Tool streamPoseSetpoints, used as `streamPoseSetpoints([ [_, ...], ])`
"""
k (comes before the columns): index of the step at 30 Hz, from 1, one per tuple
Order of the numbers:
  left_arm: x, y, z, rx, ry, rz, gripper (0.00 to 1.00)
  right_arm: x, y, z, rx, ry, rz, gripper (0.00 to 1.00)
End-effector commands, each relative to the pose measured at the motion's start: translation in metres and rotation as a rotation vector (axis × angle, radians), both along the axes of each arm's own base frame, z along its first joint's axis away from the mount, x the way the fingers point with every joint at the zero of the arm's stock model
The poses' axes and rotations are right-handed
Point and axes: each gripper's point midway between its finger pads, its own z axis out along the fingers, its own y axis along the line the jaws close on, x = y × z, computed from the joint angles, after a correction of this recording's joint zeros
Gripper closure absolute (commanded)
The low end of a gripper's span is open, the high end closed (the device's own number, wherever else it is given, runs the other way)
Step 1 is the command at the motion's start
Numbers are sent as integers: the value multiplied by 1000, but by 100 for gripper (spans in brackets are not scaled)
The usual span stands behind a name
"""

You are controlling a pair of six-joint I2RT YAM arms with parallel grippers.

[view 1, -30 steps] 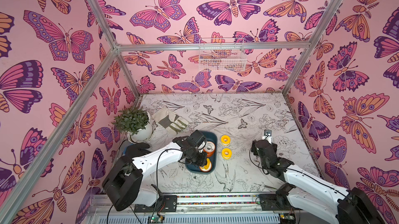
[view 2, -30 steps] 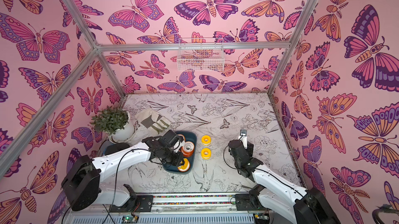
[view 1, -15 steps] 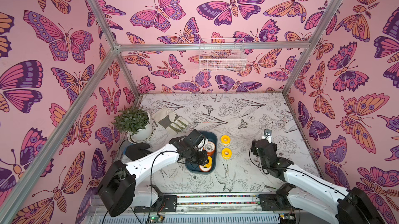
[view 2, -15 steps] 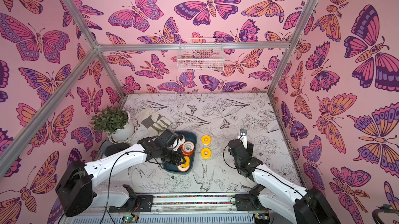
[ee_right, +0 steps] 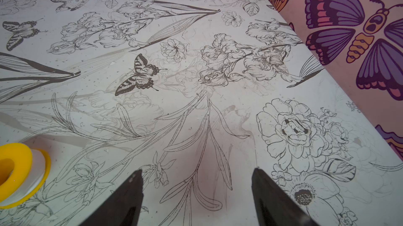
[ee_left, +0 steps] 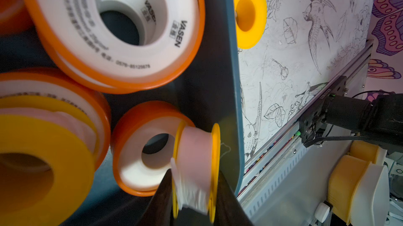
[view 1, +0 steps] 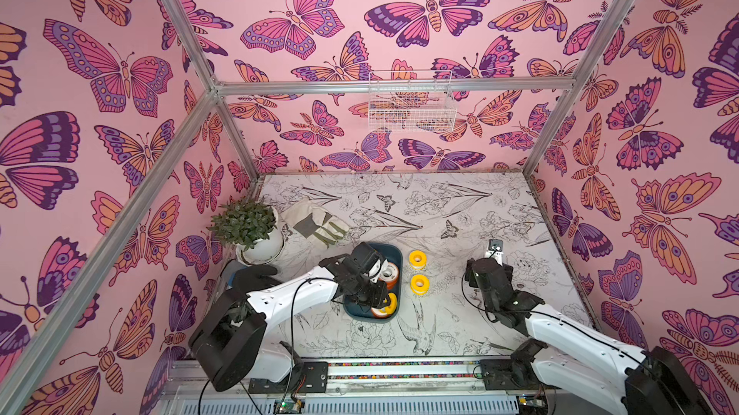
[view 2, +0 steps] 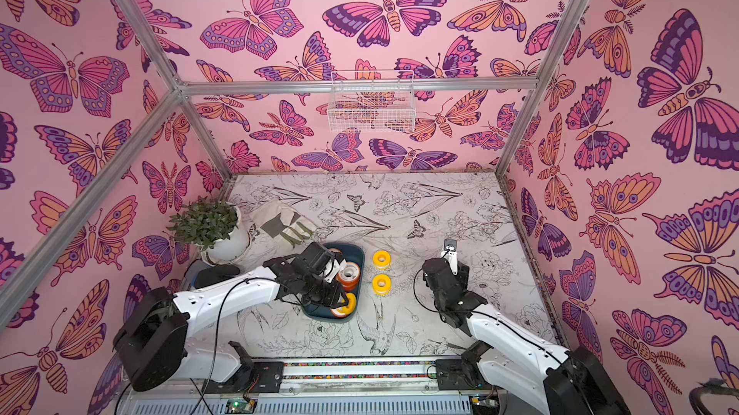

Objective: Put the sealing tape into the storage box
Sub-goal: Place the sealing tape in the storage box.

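Low over the near end of the shallow dark teal plastic storage box [ee_left: 235,83], the left gripper [ee_left: 194,173]. Flanks a small all-yellow tape spool [ee_left: 196,155] standing on edge within the box walls, one flange by each black finger; cannot tell whether pinched or loose (white tape wrap blurred). Just past the fingertips, an orange white-faced spool [ee_left: 141,153] lying flat in the box. To one side of the gripper, a second yellow spool [ee_left: 32,159] resting on another orange spool [ee_left: 50,87]; farther in, a third orange spool [ee_left: 122,28] with black print on its white face. Over the box wall from the gripper, on the white flower-printed tabletop [ee_right: 196,105], a nearer loose yellow spool [view 1: 419,283] and a farther loose yellow spool [view 1: 417,259], both flat, just beside the box. Well apart from those, the right gripper [ee_right: 197,170]: jaws spread, nothing between, hovering above bare tabletop. Beyond the left gripper toward the back, a pair of pale fabric work gloves [view 1: 316,225] and a leafy green plant in a white pot [view 1: 246,225]. Farthest, hung high on the butterfly-patterned back wall, a white wire basket [view 1: 412,113].
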Motion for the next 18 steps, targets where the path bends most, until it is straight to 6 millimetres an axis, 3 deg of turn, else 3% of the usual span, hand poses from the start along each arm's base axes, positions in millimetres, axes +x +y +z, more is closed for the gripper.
streamPoseSetpoints([
  [1,-6,14,-17,56,40,21,58,3,0,7,11,-6,-11,19],
  [5,-4,21,-17,91,28,33,41,4,0,6,9,-3,-12,18],
  [18,-6,22,3,62,2,33,31,4,0,6,9,-3,-11,18],
])
